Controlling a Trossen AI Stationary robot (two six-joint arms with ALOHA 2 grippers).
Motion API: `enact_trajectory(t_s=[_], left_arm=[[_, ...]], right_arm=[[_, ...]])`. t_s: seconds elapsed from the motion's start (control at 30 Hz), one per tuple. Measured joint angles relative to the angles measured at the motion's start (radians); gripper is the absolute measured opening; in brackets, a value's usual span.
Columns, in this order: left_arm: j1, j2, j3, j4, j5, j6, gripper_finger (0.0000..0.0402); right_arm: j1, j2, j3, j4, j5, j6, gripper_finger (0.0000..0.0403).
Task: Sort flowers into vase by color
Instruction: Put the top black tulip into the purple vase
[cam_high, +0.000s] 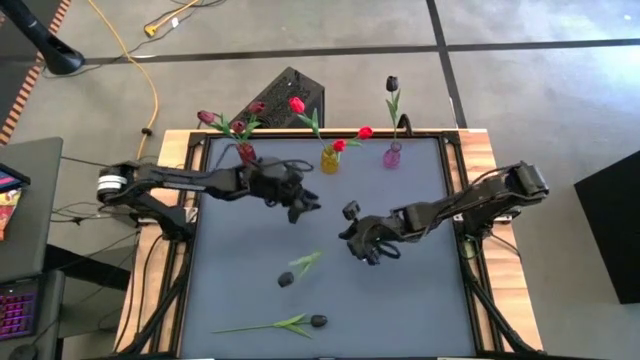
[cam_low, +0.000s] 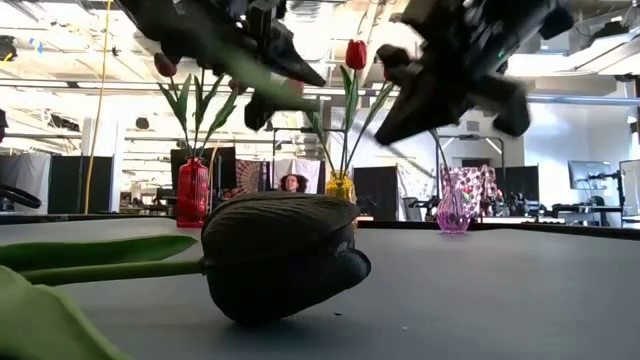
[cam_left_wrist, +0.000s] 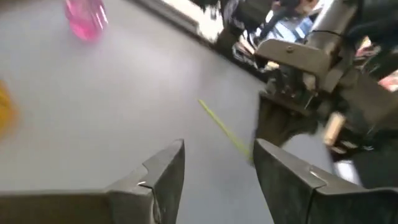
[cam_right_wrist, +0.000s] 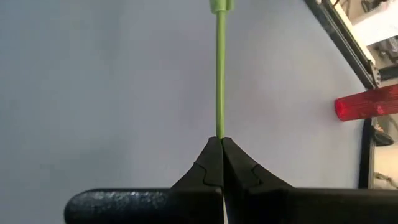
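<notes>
My right claw (cam_right_wrist: 221, 144) is pinched tight on a thin green stem (cam_right_wrist: 219, 74), out over the middle of the table (cam_high: 400, 300). The stem runs straight out from the tips, and its head is black. My left claw (cam_left_wrist: 217, 165) hangs close by on the left with its fingers apart and nothing in them. I think this flower is very light and bendy, so it may droop, swing or twist in a small pinch. The stem looks smooth, so it could slip. I would hold it low on the stem, never by the soft head or a leaf, and move slowly. One black tulip lies flat on the table, close to the near edge. At the far edge stand a red vase (cam_high: 246, 152) on the left, a yellow vase (cam_high: 329, 159) in the middle and a pink vase (cam_high: 391, 156) on the right, each with flowers in it. Only the right wrist view shows how tight the pinch is. The left wrist view shows the stem from the side, with the gap between my left fingers. The high view shows where everything sits, and there the black head of the held flower shows. The low view is mostly filled by one black tulip lying close up.
</notes>
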Motion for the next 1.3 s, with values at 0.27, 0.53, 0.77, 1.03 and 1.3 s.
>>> enact_trajectory(t_s=[0.27,0.53,0.77,1.03,1.3], left_arm=[[-0.051,-0.09,-0.037,-0.019,-0.109,0.309,0.0174],[-0.107,-0.089,-0.181,0.213,-0.166,0.351,0.0173],[-0.107,-0.089,-0.272,0.437,-0.164,0.318,0.0173],[-0.131,-0.089,-0.273,0.446,-0.159,0.331,0.0173],[-0.168,-0.089,-0.273,0.445,-0.158,0.365,0.0173]], right_arm=[[-0.135,-0.308,-0.255,0.18,-0.179,0.05,0.0016],[-0.308,-0.632,-0.495,0.631,-0.302,0.142,0.0016],[-0.507,-0.684,-0.534,0.805,-0.302,0.242,0.0017],[-0.813,-0.602,-0.534,0.84,-0.322,0.333,0.0018],[-0.998,-0.491,-0.553,0.933,-0.434,0.418,0.0018]])
